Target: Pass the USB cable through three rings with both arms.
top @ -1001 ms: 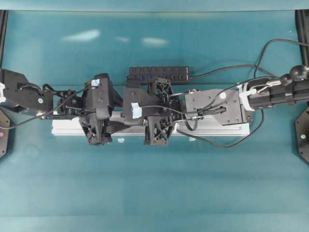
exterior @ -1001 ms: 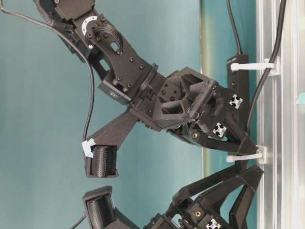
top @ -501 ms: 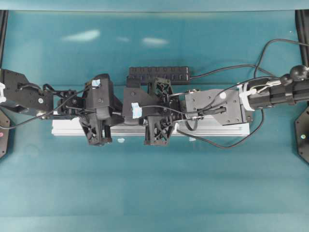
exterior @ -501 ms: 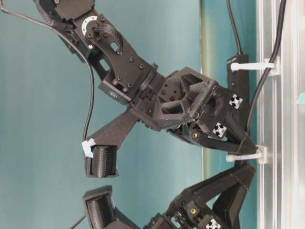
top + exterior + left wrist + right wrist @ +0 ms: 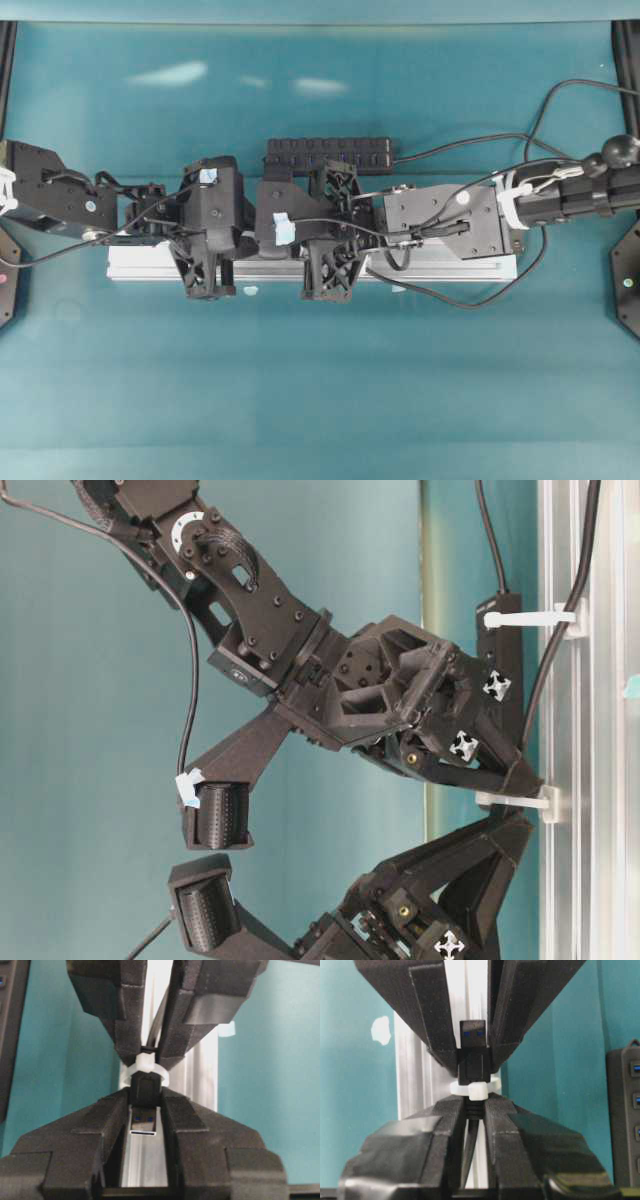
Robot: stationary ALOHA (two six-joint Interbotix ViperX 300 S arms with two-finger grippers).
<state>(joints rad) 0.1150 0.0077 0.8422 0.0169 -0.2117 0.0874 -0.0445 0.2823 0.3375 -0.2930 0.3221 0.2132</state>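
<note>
The USB cable's plug [image 5: 144, 1105] sits halfway through one white ring [image 5: 145, 1067] on the aluminium rail [image 5: 450, 265]. The left gripper [image 5: 144, 1110] has its jaws closed narrowly on the plug's black housing on the near side of that ring. The right gripper [image 5: 472, 1110] is clamped tight on the cord just behind the ring. Judging from the table-level view, another ring [image 5: 530, 618] already carries the cord; the third is probably hidden under the arms. Both grippers' tips crowd the ring, nearly touching, leaving room to move only along the rail, away from it.
</note>
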